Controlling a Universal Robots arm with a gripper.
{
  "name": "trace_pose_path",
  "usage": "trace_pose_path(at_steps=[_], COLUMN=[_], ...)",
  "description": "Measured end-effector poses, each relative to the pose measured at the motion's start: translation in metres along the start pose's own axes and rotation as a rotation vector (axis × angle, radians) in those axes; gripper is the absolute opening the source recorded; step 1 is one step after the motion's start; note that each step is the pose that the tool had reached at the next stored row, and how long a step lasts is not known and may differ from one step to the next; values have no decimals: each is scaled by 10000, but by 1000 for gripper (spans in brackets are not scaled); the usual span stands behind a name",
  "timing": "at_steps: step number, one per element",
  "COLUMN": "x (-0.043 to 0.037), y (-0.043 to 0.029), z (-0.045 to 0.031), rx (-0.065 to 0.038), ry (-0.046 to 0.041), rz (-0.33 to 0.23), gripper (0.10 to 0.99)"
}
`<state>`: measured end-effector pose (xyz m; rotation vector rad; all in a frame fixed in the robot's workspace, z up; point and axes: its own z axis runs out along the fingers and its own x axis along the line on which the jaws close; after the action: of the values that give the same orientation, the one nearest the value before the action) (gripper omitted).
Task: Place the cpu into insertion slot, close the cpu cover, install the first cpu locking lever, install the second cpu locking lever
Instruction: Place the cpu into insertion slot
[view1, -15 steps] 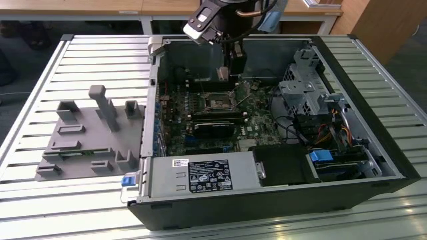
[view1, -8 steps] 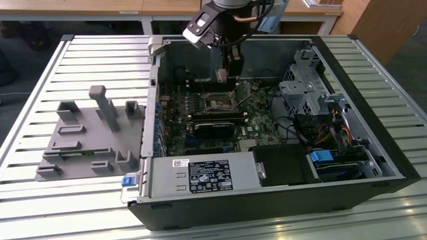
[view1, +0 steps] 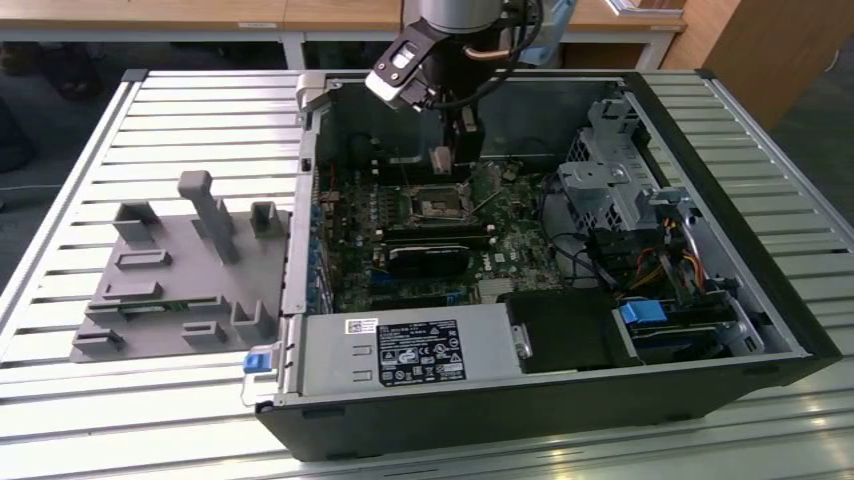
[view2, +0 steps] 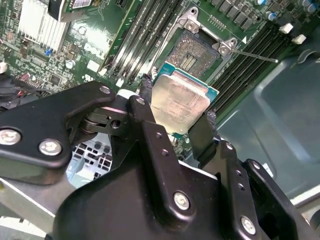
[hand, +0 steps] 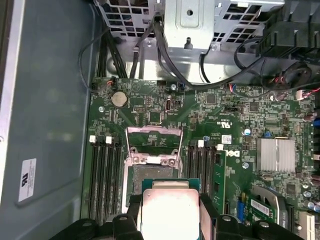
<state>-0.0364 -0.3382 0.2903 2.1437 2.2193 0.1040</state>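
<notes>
The first step, placing the cpu, is judged to be in hand. The cpu (view2: 180, 102) is clamped by its opposite edges between the fingers of the gripper (view2: 177, 114), its pale metal face turned towards the wrist cameras. In both wrist views it is held clear of the insertion slot (view2: 197, 52), near it but not yet seated. In the first wrist view the cpu (hand: 170, 210) is seen just short of the slot (hand: 150, 175). The cpu cover (hand: 153, 131) is swung open on the slot's far side from the gripper, so the slot lies bare. Long memory slots (hand: 102, 175) flank it. The placing is judged to call for the chip being squared to the slot's frame, centred over it and kept level, since a tilted edge could catch on the rim.
</notes>
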Motion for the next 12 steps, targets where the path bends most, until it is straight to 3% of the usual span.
trace_pose_path(at_steps=[12], x=[1], y=[-20], z=[218], rx=[12], ry=[5], rz=[-100], gripper=[541])
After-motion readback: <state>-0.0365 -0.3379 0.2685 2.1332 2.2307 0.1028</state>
